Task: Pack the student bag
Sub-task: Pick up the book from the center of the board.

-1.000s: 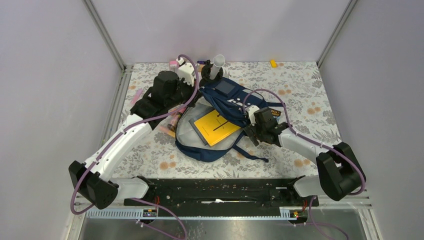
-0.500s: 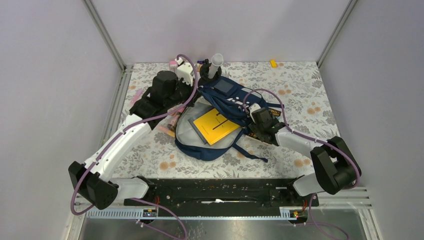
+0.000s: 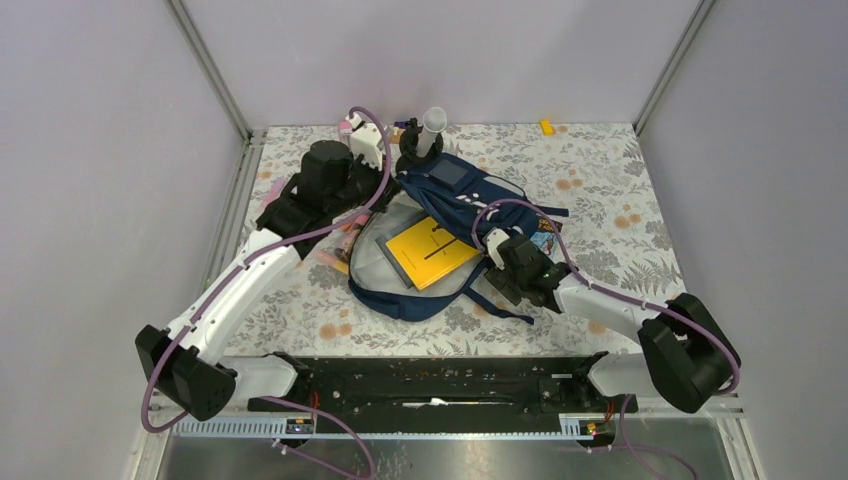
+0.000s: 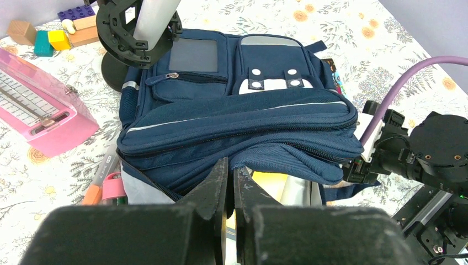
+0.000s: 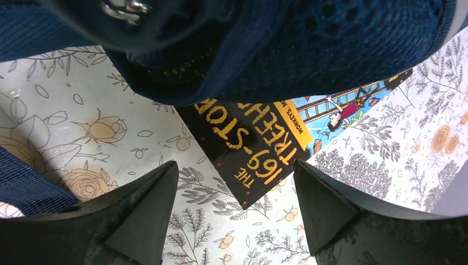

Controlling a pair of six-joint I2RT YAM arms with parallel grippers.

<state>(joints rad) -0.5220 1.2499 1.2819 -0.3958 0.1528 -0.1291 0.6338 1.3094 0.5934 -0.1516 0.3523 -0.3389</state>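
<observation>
Two end effectors are at the student bag [image 3: 462, 203], which lies about mid-worktop [image 3: 610, 180]. Its main compartment is open, with the grey lining showing. A yellow notebook [image 3: 432, 252] lies flat on that lining inside the opening.

Left end effector [image 4: 229, 165]: closed tight, nipping the zipper edge of the bag's navy front section, which is raised off the lining. I read this from the left wrist view; from above, the tip is hidden behind its own wrist.

Right end effector [image 5: 236, 165]: jaws spread wide with nothing between them, low over the worktop at the bag's right side. Beyond its fingers [image 5: 138, 215] lies a paperback [image 5: 251, 141] with yellow lettering, "169-Stor… Treeho…" legible. It lies on the worktop with one end tucked under the bag.

Around the bag's far-left corner:
- A black stand with a grey tube [image 4: 141, 27], touching or just beside the bag; I cannot tell which.
- A pink case [image 4: 41, 118].
- Toy blocks [image 4: 52, 36].
- An orange pen [image 4: 99, 185] alongside the bag.

A small yellow item [image 3: 546, 127] sits at the far edge, well apart.
</observation>
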